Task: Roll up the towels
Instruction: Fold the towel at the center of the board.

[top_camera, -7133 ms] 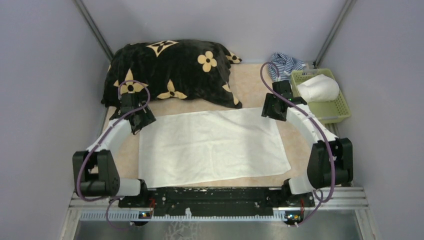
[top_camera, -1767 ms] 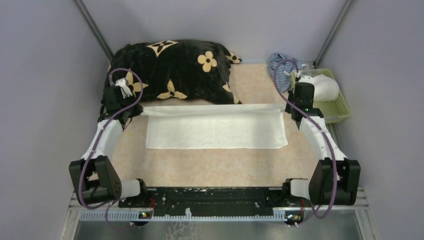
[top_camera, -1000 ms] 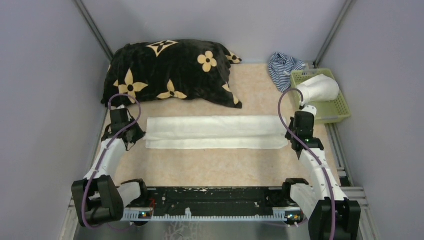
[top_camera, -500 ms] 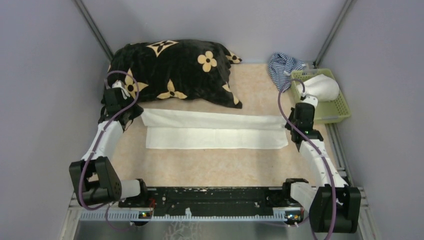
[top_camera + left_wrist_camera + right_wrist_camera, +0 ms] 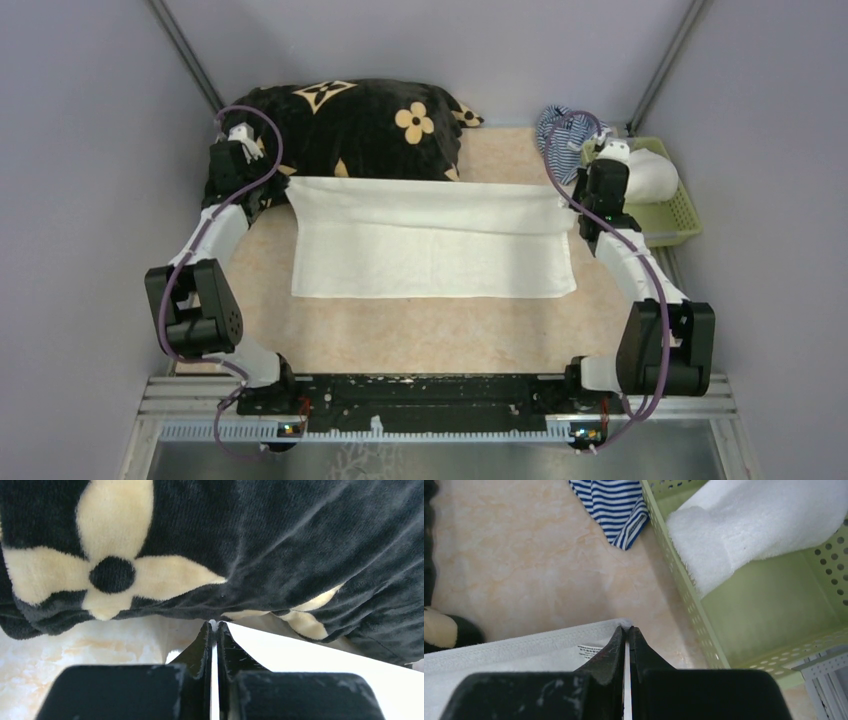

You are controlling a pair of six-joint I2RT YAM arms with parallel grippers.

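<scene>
Long white towel (image 5: pixel 430 245) lies mid-table, long axis running left-right, near part flat, far edge lifted and held taut just in front of the pillow (image 5: pixel 345 135). Left gripper (image 5: pixel 212 630) is clamped on the far-left corner, right gripper (image 5: pixel 627 632) clamped on the far-right corner by the tag; each arm holds its own end, so neither is nearer. A 2nd towel (image 5: pixel 754 527) sits in the green basket (image 5: pixel 684 600); striped garment (image 5: pixel 616 507) lies beside it. Likely next: lay the held edge down by the pillow, towel flat.
</scene>
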